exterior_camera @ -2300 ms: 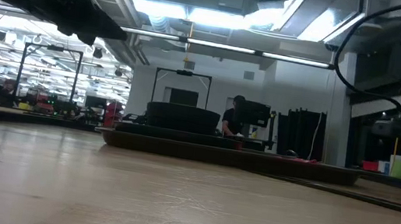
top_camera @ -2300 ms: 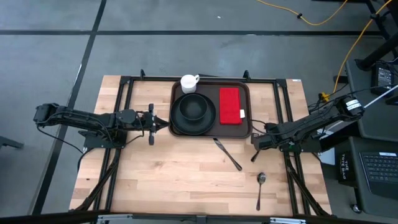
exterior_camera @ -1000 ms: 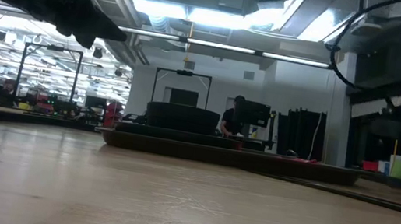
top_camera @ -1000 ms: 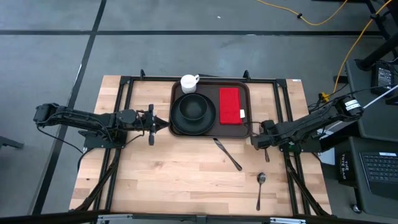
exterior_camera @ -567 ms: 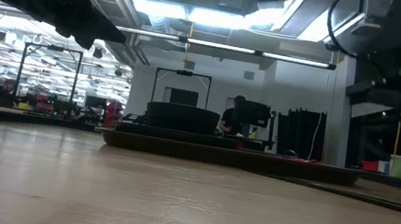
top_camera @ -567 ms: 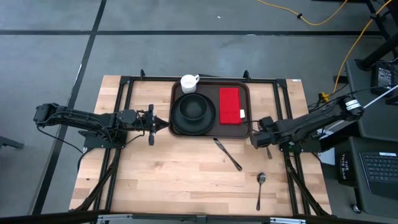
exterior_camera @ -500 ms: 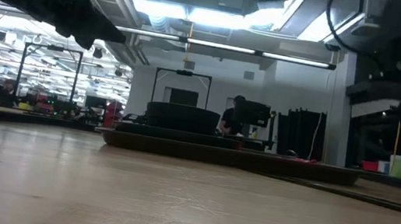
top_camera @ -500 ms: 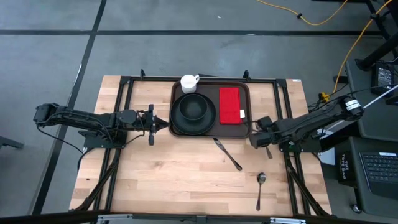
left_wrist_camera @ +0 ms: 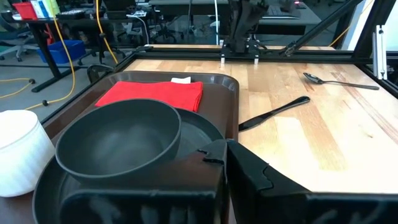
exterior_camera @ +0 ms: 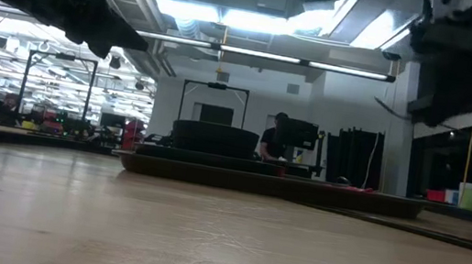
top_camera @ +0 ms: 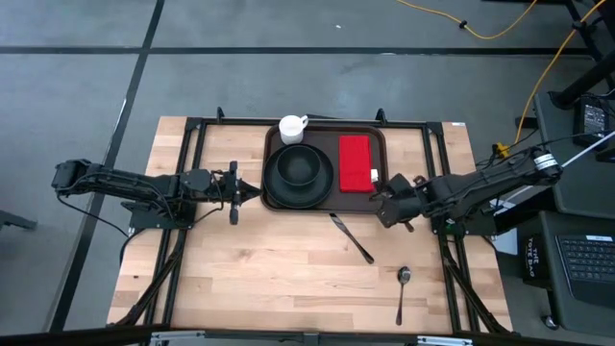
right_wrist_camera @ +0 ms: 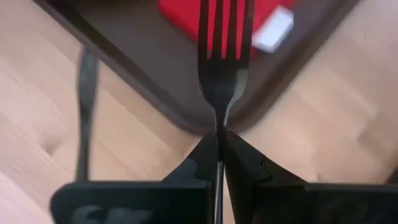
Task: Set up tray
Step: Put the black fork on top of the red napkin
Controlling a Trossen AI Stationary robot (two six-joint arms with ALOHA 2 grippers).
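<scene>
Wooden table [top_camera: 269, 269] with a black frame fills the high view, grey floor around it and a workshop hall behind in the low view. At its far middle lies the tray [top_camera: 327, 204], dark brown and rimmed.

Right gripper [right_wrist_camera: 219, 144] is pinched tight on a fork [right_wrist_camera: 221, 56], the handle clamped between its two fingers and the tines pointing out ahead over the tray's near right corner. From above, this gripper [top_camera: 381, 210] sits just at that corner of the tray, its arm reaching in from the table's right edge.

Left gripper [top_camera: 258, 190] has its fingers closed together with nothing between them, at the tray's left edge beside the plate [top_camera: 276, 192]. Its arm stretches in level from the left side of the table.

On the tray, a black bowl [top_camera: 299, 167] sits on the round black plate, and a red napkin [top_camera: 356, 162] with a small white tag lies to the plate's right. White cup [top_camera: 291, 128] stands at the tray's far left corner. On bare wood near the tray's front edge lies a knife [top_camera: 352, 238], and a spoon [top_camera: 403, 291] lies nearer the table's front right.
</scene>
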